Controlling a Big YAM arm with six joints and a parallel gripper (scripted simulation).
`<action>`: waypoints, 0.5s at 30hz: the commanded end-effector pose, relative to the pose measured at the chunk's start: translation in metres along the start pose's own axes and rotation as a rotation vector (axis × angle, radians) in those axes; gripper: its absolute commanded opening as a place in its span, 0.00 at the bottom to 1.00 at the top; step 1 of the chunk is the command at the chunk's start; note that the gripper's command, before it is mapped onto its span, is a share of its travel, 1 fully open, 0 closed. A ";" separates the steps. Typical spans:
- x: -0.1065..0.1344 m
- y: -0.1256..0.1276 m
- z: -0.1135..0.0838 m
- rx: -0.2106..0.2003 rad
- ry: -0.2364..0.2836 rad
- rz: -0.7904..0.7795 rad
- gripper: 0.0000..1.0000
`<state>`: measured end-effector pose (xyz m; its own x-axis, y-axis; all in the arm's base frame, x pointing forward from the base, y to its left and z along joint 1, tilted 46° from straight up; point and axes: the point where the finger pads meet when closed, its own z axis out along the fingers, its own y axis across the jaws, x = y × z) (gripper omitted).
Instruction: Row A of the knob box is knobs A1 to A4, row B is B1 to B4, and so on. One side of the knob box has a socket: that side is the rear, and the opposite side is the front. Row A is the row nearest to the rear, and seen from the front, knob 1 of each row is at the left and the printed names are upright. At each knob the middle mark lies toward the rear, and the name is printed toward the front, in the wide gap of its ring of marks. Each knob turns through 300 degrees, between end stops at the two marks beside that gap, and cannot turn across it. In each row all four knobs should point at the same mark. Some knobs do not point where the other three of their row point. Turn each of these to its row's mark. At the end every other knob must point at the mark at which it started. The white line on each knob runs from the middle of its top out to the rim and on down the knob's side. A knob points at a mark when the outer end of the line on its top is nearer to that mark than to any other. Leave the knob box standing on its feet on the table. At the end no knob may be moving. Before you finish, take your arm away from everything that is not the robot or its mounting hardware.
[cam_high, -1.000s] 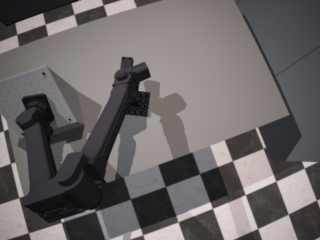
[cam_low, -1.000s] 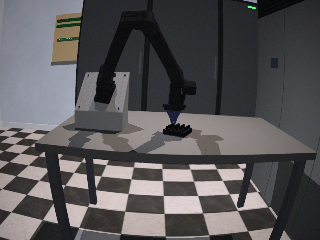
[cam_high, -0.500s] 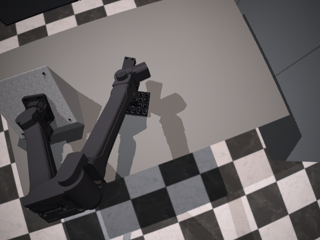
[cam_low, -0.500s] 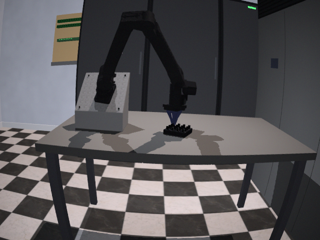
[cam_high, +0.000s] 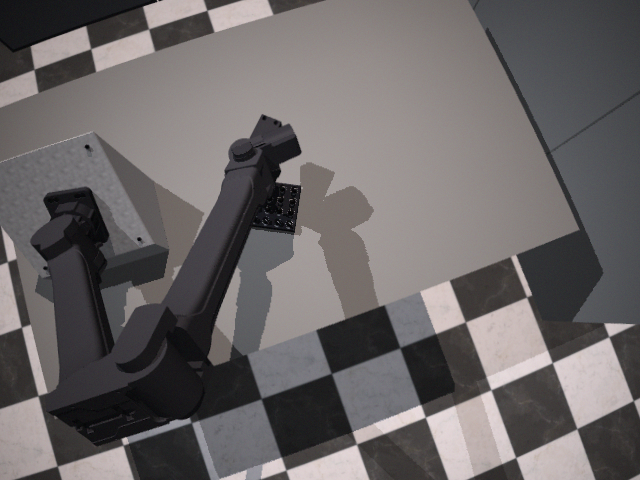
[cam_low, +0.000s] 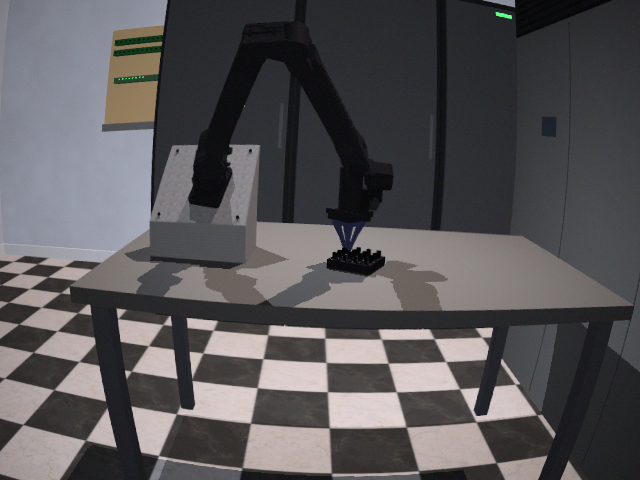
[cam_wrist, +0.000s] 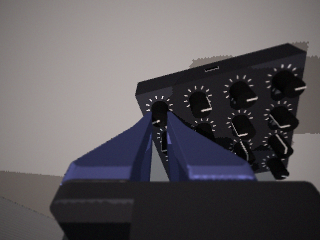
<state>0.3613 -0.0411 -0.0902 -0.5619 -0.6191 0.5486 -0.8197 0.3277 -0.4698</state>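
Knob box (cam_high: 279, 207) half hidden under arm (cam_high: 217, 242) from top; black, square, low, matte, standing mid-table (cam_low: 465, 273) near grey metal base block (cam_low: 206, 227). Printed names unreadable. Socket (cam_wrist: 211, 68) on far edge in wrist view. Gripper (cam_wrist: 161, 131) with blue wedge-shaped fingers, jaws nearly together, pinching a knob (cam_wrist: 163, 141) in the leftmost column, row nearest the socket; most of the next knob in that column covered by the fingers. Corner knob (cam_wrist: 159, 108) between the tips. Near rows cut off by gripper body.
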 end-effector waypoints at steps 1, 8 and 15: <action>-0.002 -0.005 -0.002 0.010 -0.009 0.147 0.08; -0.002 -0.004 -0.002 0.009 -0.008 0.307 0.08; -0.002 -0.004 -0.002 0.009 -0.008 0.438 0.08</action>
<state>0.3613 -0.0409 -0.0903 -0.7806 -0.4937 0.3833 -0.6151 0.4980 -0.6113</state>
